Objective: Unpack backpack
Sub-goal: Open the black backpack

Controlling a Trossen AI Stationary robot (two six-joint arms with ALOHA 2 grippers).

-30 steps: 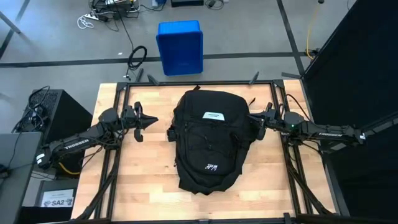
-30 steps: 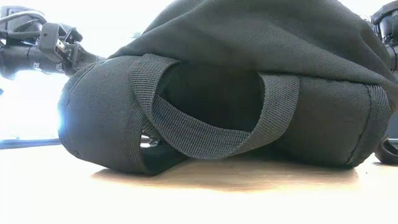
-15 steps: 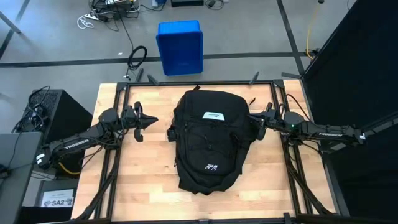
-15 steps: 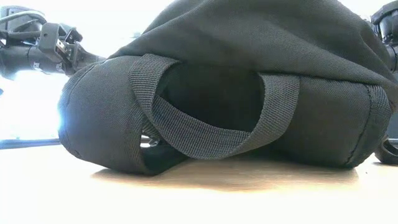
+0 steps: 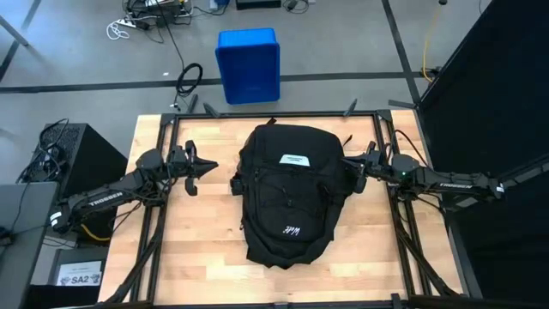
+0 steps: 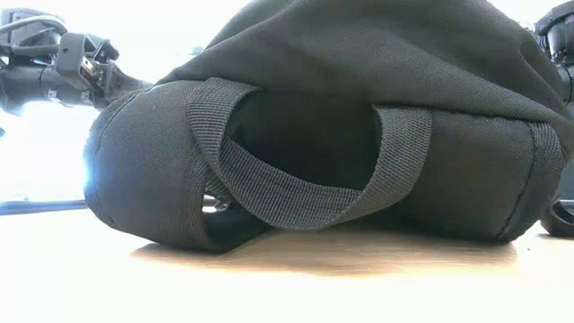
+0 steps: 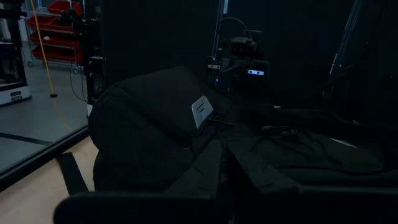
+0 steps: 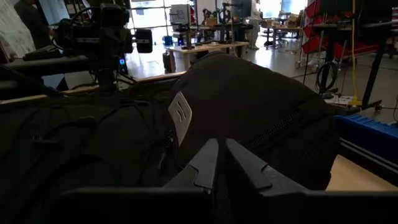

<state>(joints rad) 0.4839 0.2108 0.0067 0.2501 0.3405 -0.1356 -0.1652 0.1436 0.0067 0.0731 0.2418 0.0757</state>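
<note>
The black backpack (image 5: 290,193) lies on its back in the middle of the wooden table (image 5: 193,245), front up, with its white label (image 5: 296,159) toward the far edge and small white lettering (image 5: 292,230) nearer. The low view shows its near end, with a webbing loop (image 6: 296,193). My left gripper (image 5: 213,163) is shut and level, a short way left of the backpack. My right gripper (image 5: 346,166) is shut and level at the backpack's right side, its fingers (image 8: 211,163) pointing at the pack below the label (image 8: 180,114). My right gripper has its shut fingertips right at the backpack's right side (image 5: 340,172), coming level from the table's right. I cannot tell whether they touch the fabric.
A blue plastic bin (image 5: 248,65) stands on the floor beyond the table's far edge. Cables lie on the floor near it. A black box (image 5: 73,154) sits left of the table. Bare wood shows to the left, the right and the near side of the backpack.
</note>
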